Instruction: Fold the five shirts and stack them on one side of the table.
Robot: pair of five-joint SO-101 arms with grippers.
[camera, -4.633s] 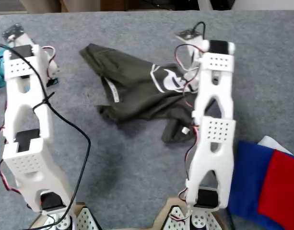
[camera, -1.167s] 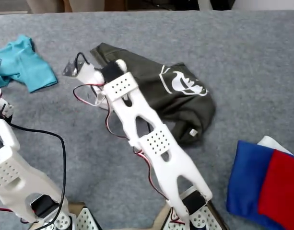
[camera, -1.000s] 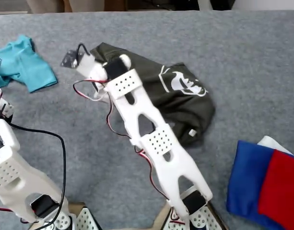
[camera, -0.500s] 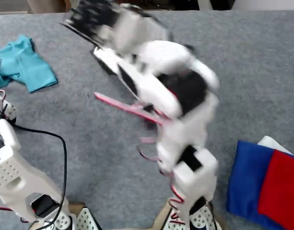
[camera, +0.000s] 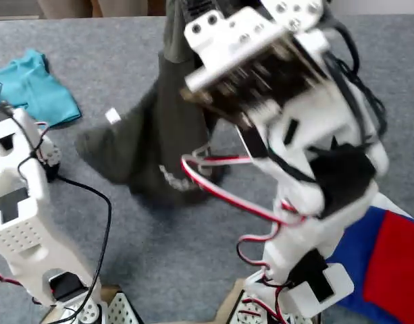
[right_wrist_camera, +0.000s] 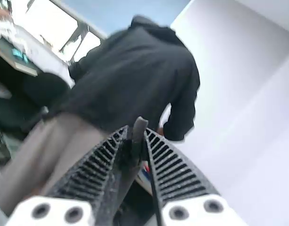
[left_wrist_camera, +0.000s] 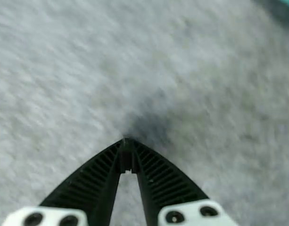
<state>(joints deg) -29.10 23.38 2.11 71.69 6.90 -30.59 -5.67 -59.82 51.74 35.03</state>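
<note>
Right end effector [right_wrist_camera: 137, 135], raised high above the desk [camera: 92, 40], pinches a fold of the dark olive shirt [camera: 152, 135], which hangs down with its lower end apparently resting near mid-desk. Left end effector [left_wrist_camera: 127, 151], pressed together on nothing, rests on bare desk. A teal shirt [camera: 34, 88] lies far left; blue shirt [camera: 362, 250] and red shirt [camera: 399, 263] lie near right. Probable step: spreading the garment. Lower it slowly, dragging sideways so the cloth lands flat rather than bunched.

Soft, even light on the table [camera: 146, 256], the raised arm [camera: 294, 135] motion-blurred (window [right_wrist_camera: 45, 23] glare in right wrist view).
</note>
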